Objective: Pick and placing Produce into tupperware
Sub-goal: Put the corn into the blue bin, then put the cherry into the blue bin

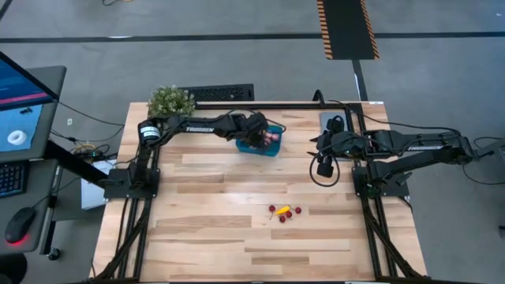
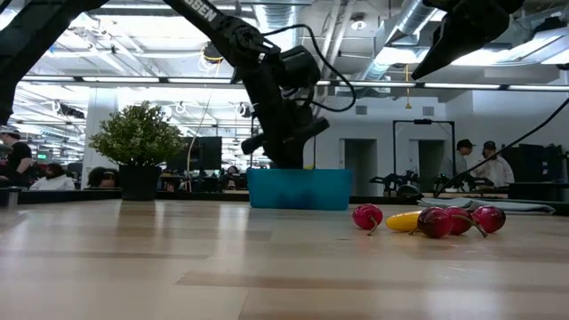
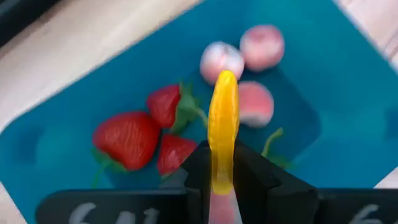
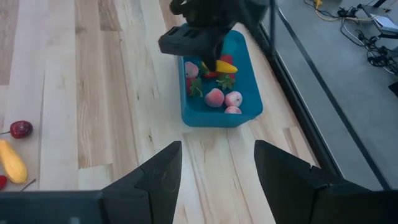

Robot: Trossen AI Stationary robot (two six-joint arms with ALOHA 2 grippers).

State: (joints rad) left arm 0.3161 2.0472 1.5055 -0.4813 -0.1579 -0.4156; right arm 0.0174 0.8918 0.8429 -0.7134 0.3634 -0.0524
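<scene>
Seven pieces already lie in the tupperware [image 3: 74, 93] — three strawberries [image 3: 126, 138] and four pink pieces [image 3: 262, 46] — directly beneath our left gripper [image 3: 222, 165], whose jaws pinch a yellow piece [image 3: 223, 118] above them. We judge the task roughly half done: four cherries [image 2: 436, 221] and one yellow piece [image 2: 404, 220] remain on the tabletop [image 1: 213, 229], well away from both grippers. Our right gripper [image 4: 216, 163] waits, jaws wide.
</scene>
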